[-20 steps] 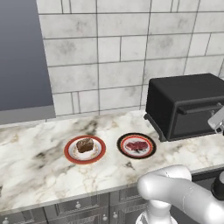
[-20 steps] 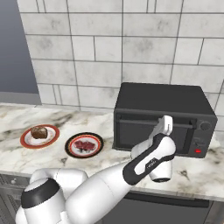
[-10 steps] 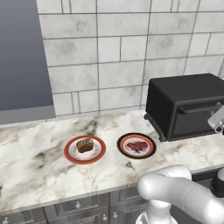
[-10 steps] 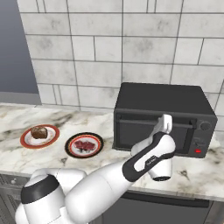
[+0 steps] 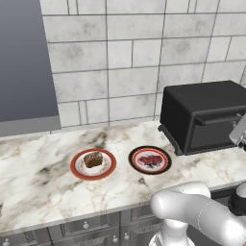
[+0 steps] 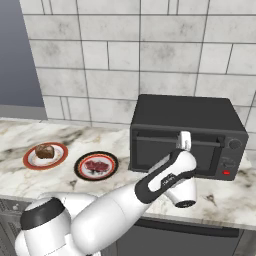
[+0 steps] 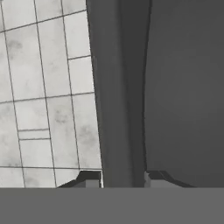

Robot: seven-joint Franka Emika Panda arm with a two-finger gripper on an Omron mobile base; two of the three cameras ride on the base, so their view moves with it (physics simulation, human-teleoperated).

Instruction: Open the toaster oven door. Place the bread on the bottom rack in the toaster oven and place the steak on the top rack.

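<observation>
The black toaster oven (image 5: 206, 108) (image 6: 186, 117) stands at the right of the counter with its door (image 6: 155, 155) closed, so both racks are hidden. My gripper (image 6: 185, 138) (image 5: 239, 132) is at the door's bar handle (image 5: 217, 119). In the hand view the handle (image 7: 123, 109) runs between my fingertips (image 7: 91, 178), which press on its two sides; the gripper (image 7: 122, 178) is shut on it. The bread (image 5: 93, 159) (image 6: 44, 150) lies on a red-rimmed plate. The steak (image 5: 150, 160) (image 6: 96, 164) lies on a dark-rimmed plate beside it.
The marble counter (image 5: 38, 182) runs left from the oven, with a tiled wall (image 5: 110, 57) behind it. The two plates (image 5: 77, 169) (image 5: 136, 154) sit left of the oven. Cabinet drawers (image 5: 86, 226) line the front edge.
The fingers have closed in on the door handle. The arm has shifted a little left; the oven door and both plates have stayed where they were.
</observation>
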